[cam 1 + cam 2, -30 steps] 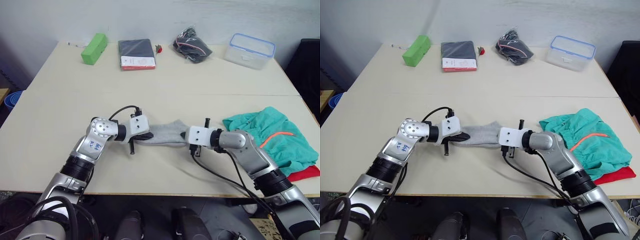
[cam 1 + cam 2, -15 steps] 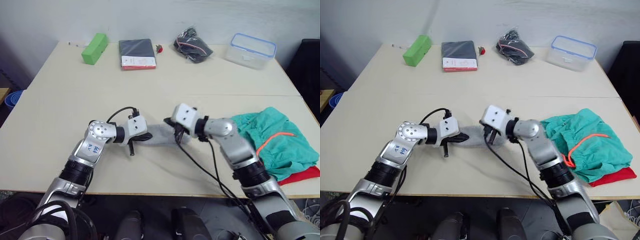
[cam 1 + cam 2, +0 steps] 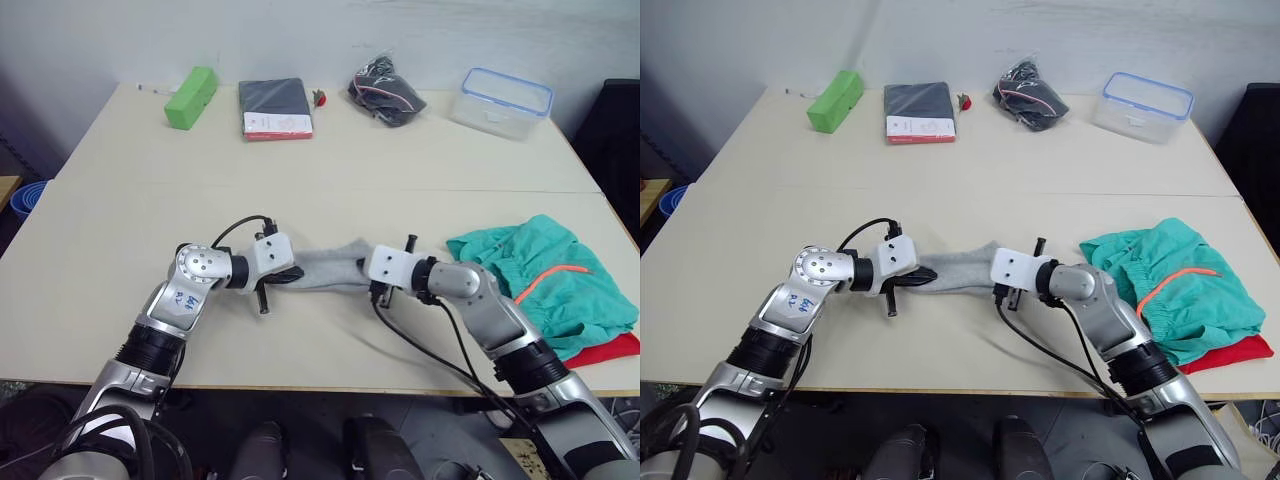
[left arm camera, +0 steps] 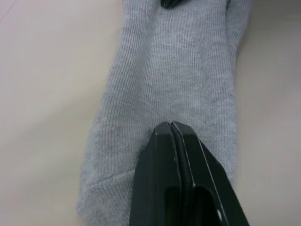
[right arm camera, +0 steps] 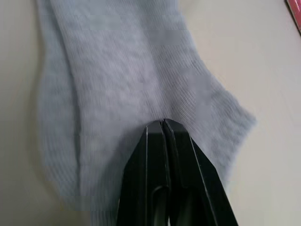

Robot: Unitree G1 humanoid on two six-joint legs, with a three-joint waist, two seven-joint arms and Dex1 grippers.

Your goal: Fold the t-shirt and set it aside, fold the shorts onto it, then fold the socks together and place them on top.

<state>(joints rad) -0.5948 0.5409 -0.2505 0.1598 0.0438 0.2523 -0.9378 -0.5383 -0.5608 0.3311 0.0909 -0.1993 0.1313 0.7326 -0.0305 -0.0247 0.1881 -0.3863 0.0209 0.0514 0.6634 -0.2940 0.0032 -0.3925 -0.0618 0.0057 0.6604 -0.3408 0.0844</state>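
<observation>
The light grey socks (image 3: pixel 325 268) lie flat as one strip on the table's near middle. My left gripper (image 3: pixel 290 273) is shut on their left end, its fingertips pinched into the knit (image 4: pixel 170 125). My right gripper (image 3: pixel 366 278) is shut on their right end (image 5: pixel 161 122). The teal shorts (image 3: pixel 560 275) with an orange drawstring lie bunched at the right, on top of the red t-shirt (image 3: pixel 612 348), of which a corner pokes out near the table's edge.
Along the far edge stand a green block (image 3: pixel 190 96), a dark flat package (image 3: pixel 273 106), a black bundle with pink trim (image 3: pixel 385 90) and a clear blue-rimmed box (image 3: pixel 505 100). A table seam runs across the middle.
Half a second ago my right gripper had swung left, bunching the socks toward the left gripper. It is now back to the right and the socks lie stretched out again. The left gripper held still.
</observation>
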